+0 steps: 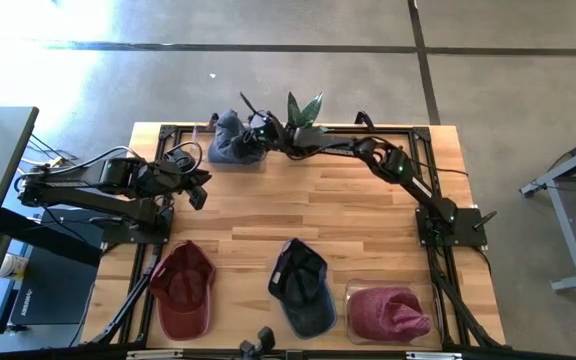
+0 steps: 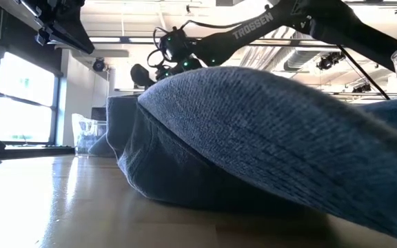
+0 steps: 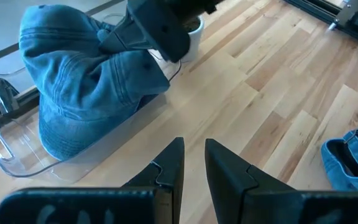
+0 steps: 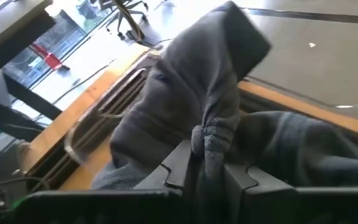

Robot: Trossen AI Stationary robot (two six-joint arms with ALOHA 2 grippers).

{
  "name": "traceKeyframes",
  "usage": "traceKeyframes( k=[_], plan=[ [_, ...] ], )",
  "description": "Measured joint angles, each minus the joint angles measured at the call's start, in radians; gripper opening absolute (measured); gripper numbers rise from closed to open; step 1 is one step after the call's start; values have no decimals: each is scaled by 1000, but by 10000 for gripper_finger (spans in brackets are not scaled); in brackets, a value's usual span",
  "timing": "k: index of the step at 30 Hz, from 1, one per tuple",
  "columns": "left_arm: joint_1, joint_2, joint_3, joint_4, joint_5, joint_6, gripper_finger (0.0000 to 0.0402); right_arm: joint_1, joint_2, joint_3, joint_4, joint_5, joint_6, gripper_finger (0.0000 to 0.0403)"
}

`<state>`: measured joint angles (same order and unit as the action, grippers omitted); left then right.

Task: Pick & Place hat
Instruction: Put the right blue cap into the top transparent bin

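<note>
A blue denim hat (image 1: 228,145) (image 3: 86,81) (image 4: 185,93) stands at the table's far edge, left of centre. Its lower part (image 3: 67,140) rests in a clear tray (image 3: 17,165). My right gripper (image 1: 256,138) (image 4: 207,168) reaches along the far edge from the right and is shut on the hat's cloth. My left gripper (image 1: 200,192) (image 3: 194,152) hovers over the table's left side, nearer than the hat and apart from it. A narrow gap shows between its fingers. My right gripper pinches a bunched fold of the denim hat (image 4: 213,140) between its two fingers, on the side of the hat that faces the table's right. It comes in from the table's right, slanting down. The hat's lower part stays in the tray, and the cloth rises to a peak above the fingers.
Along the near edge lie a red hat (image 1: 183,290), a dark blue hat (image 1: 303,290) (image 2: 267,145) and a pink hat in a clear container (image 1: 388,312). A small potted plant (image 1: 303,110) stands at the far edge beside my right arm. Bare wood lies mid-table.
</note>
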<state>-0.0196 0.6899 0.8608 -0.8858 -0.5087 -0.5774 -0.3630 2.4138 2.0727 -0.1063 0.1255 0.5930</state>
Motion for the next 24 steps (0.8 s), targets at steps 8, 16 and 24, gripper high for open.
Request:
traceKeyframes(
  k=[8,16,24],
  plan=[
    [0,0,0,0,1,-5,62,-36,-38,0,-45,-59,-83,122],
    [0,1,0,-26,-59,-208,62,-51,-148,1,-229,-230,-289,175],
    [101,1,0,-100,-140,-340,62,18,-117,1,-252,-468,-439,82]
  ],
)
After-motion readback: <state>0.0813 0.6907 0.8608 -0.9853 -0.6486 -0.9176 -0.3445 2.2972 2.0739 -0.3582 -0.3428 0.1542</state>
